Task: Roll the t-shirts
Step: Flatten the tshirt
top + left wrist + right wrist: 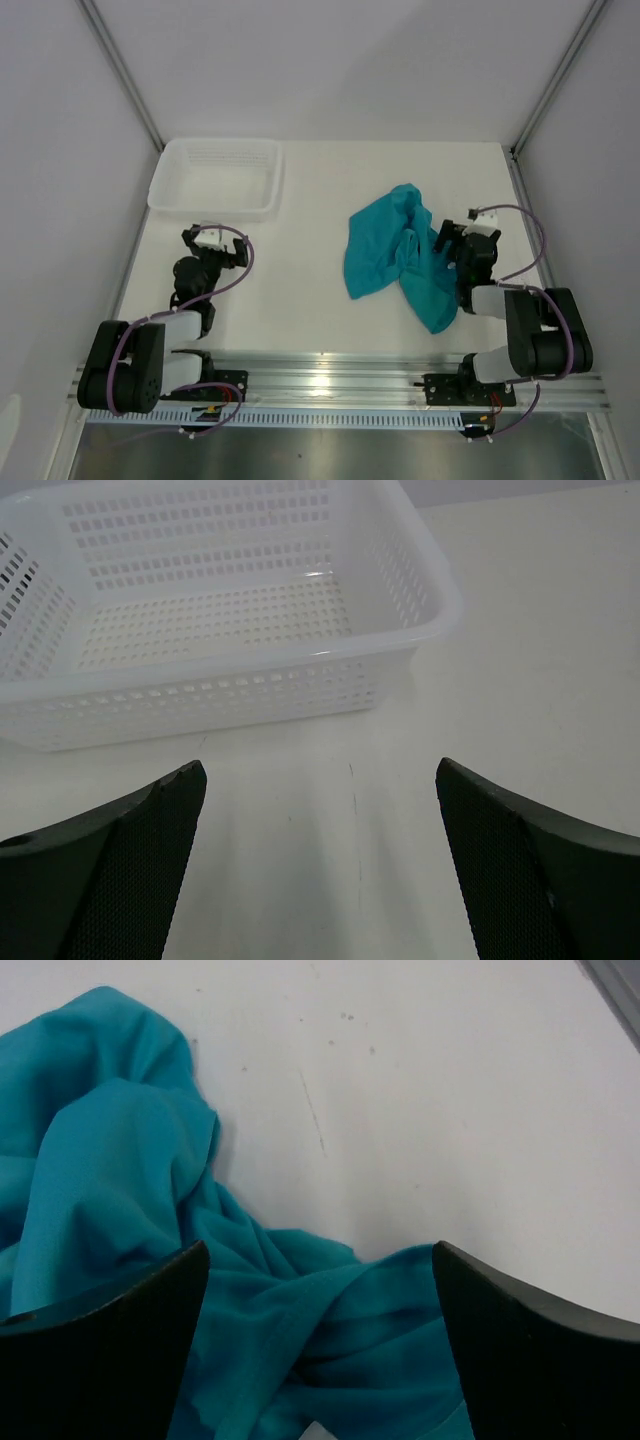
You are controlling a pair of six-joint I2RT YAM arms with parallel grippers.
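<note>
A white table [300, 290] fills the floor of a pale-walled booth, and a metal rail [330, 385] runs along its near edge with both arm bases bolted to it.

The left gripper [205, 233] hangs over the left side of the table with its jaws spread wide. In its wrist view the left gripper [320, 770] has only bare surface between the two dark fingers [130, 860]. The right gripper [450, 236] sits near the right edge, also spread wide and holding nothing. Seen from the wrist, the right gripper [320, 1250] hovers right over cloth. Whether the finger pads touch the cloth cannot be told.

The t-shirt [390, 250] lies right of the table's middle, a plain teal heap crumpled and folded over itself. One lobe reaches toward the far edge and a longer tail trails toward the near right, where the right arm [500, 300] covers its edge. In the right wrist view the t-shirt [120, 1190] shows soft ridges and deep creases. Sleeves, collar and hem cannot be told apart in the bunching. A small pale patch at the bottom edge of that view is cut off and too little shows to identify it.

At the far left corner stands a white slotted plastic tray [215, 208]. In the left wrist view, the tray [200, 695] has its left side cropped off.
</note>
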